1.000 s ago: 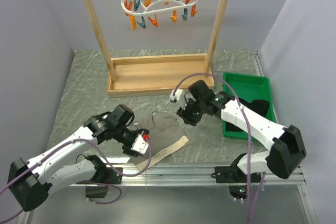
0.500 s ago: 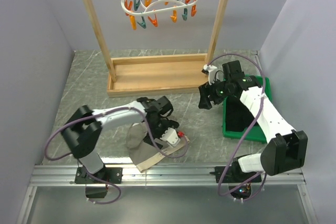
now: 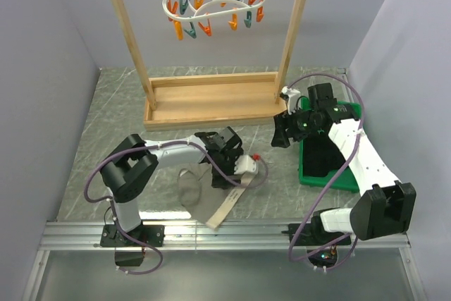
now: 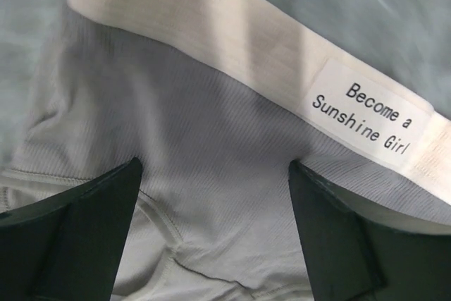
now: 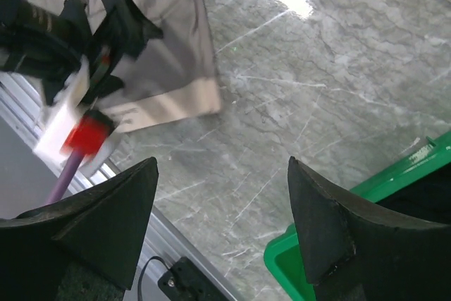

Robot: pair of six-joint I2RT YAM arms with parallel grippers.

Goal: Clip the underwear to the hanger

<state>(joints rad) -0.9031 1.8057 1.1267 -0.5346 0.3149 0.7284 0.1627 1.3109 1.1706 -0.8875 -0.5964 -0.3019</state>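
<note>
The taupe underwear point(image 3: 204, 202) lies flat on the table near the front edge, its beige waistband point(image 3: 229, 202) to the right. In the left wrist view the fabric point(image 4: 211, 125) fills the frame, and the waistband point(image 4: 232, 40) carries a printed label. My left gripper point(image 3: 225, 173) point(image 4: 213, 167) is open, close over the fabric just below the waistband. My right gripper point(image 3: 282, 134) point(image 5: 222, 163) is open and empty over bare table, to the right of the underwear point(image 5: 169, 47). The white hanger point(image 3: 213, 5) with orange and teal clothespins hangs from the rack's top bar.
The tall wooden rack point(image 3: 211, 100) stands at the back centre on its tray base. A green bin point(image 3: 307, 177) with dark cloth point(image 3: 320, 156) sits at the right, partly under my right arm; its corner shows in the right wrist view point(image 5: 310, 266). A metal rail point(image 3: 225, 232) runs along the front edge.
My left arm has swung right, over the waistband end of the underwear, and the cloth has shifted. My right arm has drawn back to the right, toward the green bin.
</note>
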